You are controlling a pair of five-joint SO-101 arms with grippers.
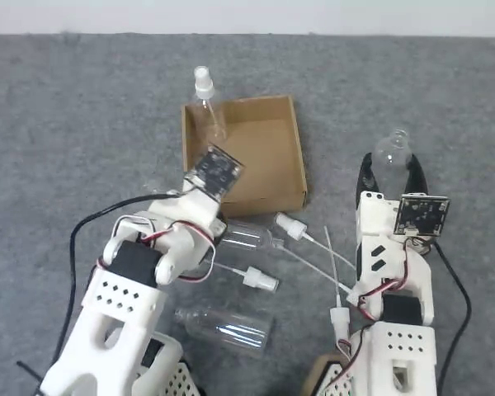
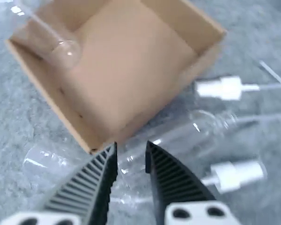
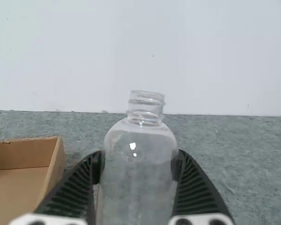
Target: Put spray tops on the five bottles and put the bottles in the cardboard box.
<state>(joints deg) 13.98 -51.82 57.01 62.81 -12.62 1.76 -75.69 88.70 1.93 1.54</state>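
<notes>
- We find the cardboard box point(image 1: 264, 148) a little above the middle of the high view, open side up on the grey carpet point(image 1: 82, 107).
- A capped bottle point(image 1: 207, 107) leans in the box's upper-left corner, with its white spray head above the rim.
- At the right of the frame, the right gripper point(image 1: 390, 165) is clamped on an open bottle point(image 1: 393, 150). We see it held upright with one black finger on each side of its body, and its threaded neck is bare.
- The left gripper point(image 2: 131, 152) hangs just below the box's lower edge. Its ribbed fingers point(image 2: 96, 178) are only narrowly apart, and we see nothing gripped between them.
- Under that gripper a lying bottle point(image 1: 246, 238) rests on its side just beside the box's lower wall.
- A second lying bottle point(image 1: 227, 326) rests on the carpet at lower centre, near the left arm's base.
- In the left wrist view we make out a third clear bottle point(image 2: 44, 159) on the carpet beside a corner of the box.
- Four loose spray tops lie with thin tubes trailing. An upper spray top point(image 1: 291, 224) is just right of the lying bottle, a middle spray top point(image 1: 261, 279) lies between the two lying bottles, a lower spray top point(image 1: 339, 318) sits by the right arm's base, and a fourth lies beside the right arm, its tube pointing to the first lying bottle's neck.
</notes>
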